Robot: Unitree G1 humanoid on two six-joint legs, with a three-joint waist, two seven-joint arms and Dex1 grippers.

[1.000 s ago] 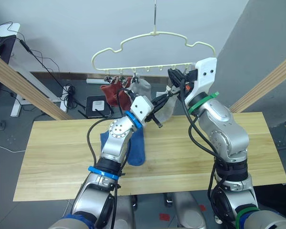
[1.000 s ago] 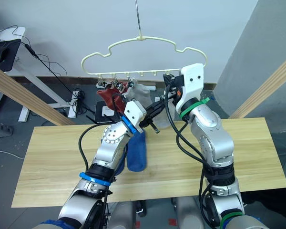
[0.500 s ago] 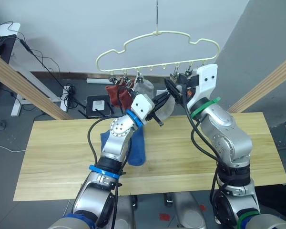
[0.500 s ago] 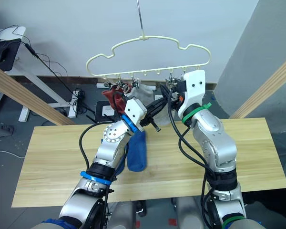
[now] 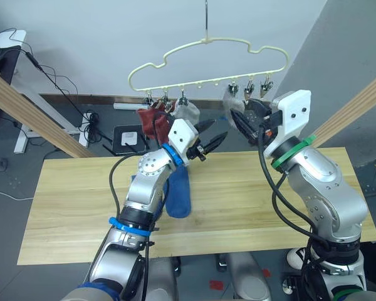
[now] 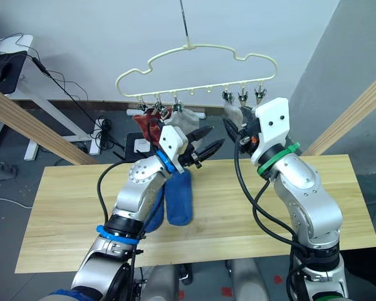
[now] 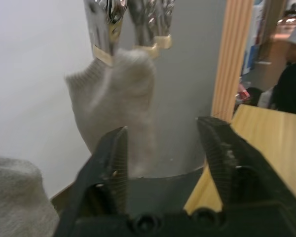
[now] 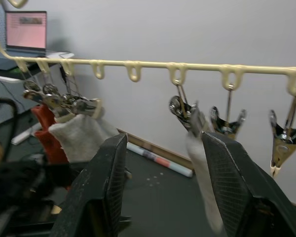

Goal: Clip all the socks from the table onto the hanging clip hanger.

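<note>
The pale clip hanger (image 5: pixel 207 63) hangs above the table (image 5: pixel 263 188). Red socks (image 5: pixel 151 120) and a light grey sock (image 5: pixel 189 113) hang from its left clips. A second grey sock (image 5: pixel 232 100) hangs from a clip further right, also in the left wrist view (image 7: pixel 116 94) and the right wrist view (image 8: pixel 202 158). My left gripper (image 5: pixel 212 137) is open just left of and below that sock, holding nothing. Close to the sock's right stands my right gripper (image 5: pixel 243 122), open and empty. Two blue socks (image 6: pixel 180 197) lie on the table, partly hidden under my left arm.
Slanted wooden poles rise at the left (image 5: pixel 31 110) and right (image 5: pixel 357 106) behind the table. Two bare metal clips (image 5: pixel 258 84) hang at the hanger's right end. Cables and a power strip (image 5: pixel 91 122) lie on the floor beyond.
Both grippers have opened and let go of the grey sock, which now hangs from its clip. My right arm has drawn back to the right, and the hanger has swung rightward.
</note>
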